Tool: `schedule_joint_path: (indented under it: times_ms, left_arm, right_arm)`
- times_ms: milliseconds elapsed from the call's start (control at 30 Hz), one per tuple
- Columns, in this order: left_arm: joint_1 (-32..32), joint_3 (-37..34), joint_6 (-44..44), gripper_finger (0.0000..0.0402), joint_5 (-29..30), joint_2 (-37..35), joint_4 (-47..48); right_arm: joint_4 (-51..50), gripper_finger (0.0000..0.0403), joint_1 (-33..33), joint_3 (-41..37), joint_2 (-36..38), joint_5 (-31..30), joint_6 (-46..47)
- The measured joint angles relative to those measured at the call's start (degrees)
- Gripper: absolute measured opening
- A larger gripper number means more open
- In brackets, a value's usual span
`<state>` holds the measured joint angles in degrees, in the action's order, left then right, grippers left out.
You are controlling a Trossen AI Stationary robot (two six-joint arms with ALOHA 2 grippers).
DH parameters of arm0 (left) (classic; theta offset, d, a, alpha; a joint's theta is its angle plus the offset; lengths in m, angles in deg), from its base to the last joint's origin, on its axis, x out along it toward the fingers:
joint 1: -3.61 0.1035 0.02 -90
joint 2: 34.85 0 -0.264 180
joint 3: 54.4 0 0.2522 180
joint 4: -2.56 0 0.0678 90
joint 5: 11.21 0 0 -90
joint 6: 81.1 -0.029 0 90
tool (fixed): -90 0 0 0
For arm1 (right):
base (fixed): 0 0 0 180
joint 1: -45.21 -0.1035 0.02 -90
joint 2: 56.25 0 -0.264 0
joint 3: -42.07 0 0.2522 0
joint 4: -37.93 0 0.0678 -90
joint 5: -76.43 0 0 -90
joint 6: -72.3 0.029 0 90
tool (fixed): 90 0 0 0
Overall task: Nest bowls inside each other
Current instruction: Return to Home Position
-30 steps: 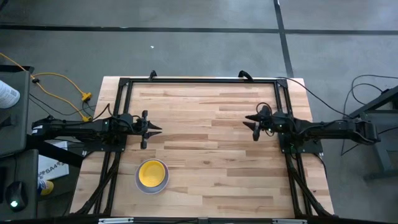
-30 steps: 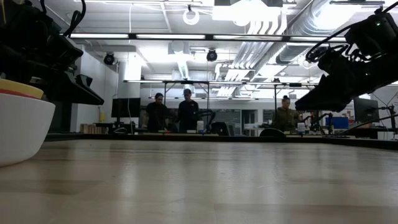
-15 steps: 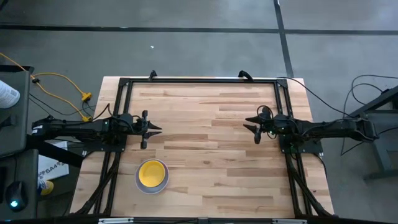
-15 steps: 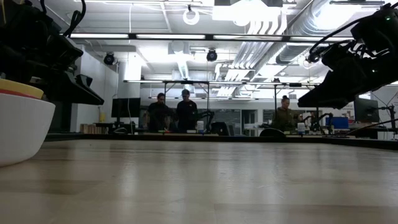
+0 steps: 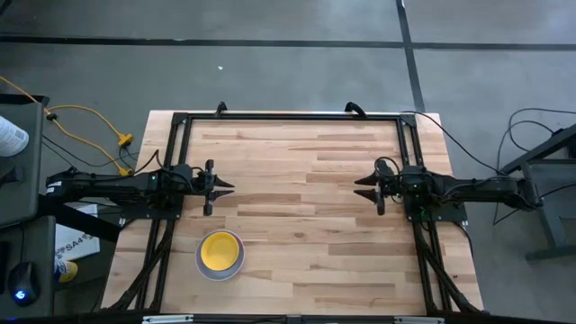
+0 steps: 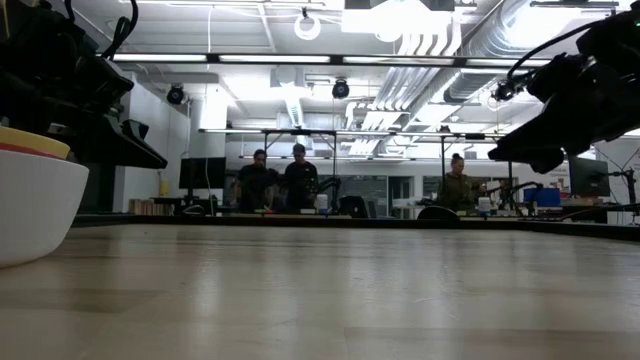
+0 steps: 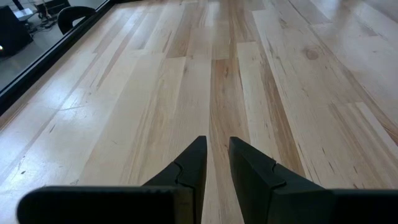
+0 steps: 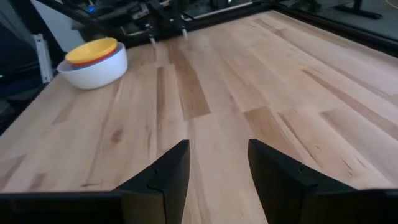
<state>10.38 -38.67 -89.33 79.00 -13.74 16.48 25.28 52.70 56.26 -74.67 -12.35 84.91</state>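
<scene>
While nothing is gripped by either set of jaws, the nested bowls (image 5: 220,255) are located on the counter (image 5: 306,180) near the left jaws, off to one side of them, and well apart from the right jaws. Inside the white bowl (image 8: 93,73), a red bowl (image 8: 112,57) is seated, with the yellow bowl (image 8: 92,50) uppermost. The left jaws are narrowly parted; the right jaws are set wider.

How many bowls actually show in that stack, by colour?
White bowl: 1 (outermost)
Pink-red bowl: 1 (only its rim shows)
Yellow bowl: 1 (on top)
Total: 3 bowls showing. Anything nested deeper in the stack is hidden.
</scene>
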Motion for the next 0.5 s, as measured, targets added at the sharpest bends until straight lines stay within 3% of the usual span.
schedule_joint_path:
  times_ms: [500]
  left_arm:
    - [0.0,0.0,0.0,0.0069,0.0,0.0,0.0]
  right_arm:
    - [-0.3,0.0156,0.0,0.0,0.5,0.4,1.0]
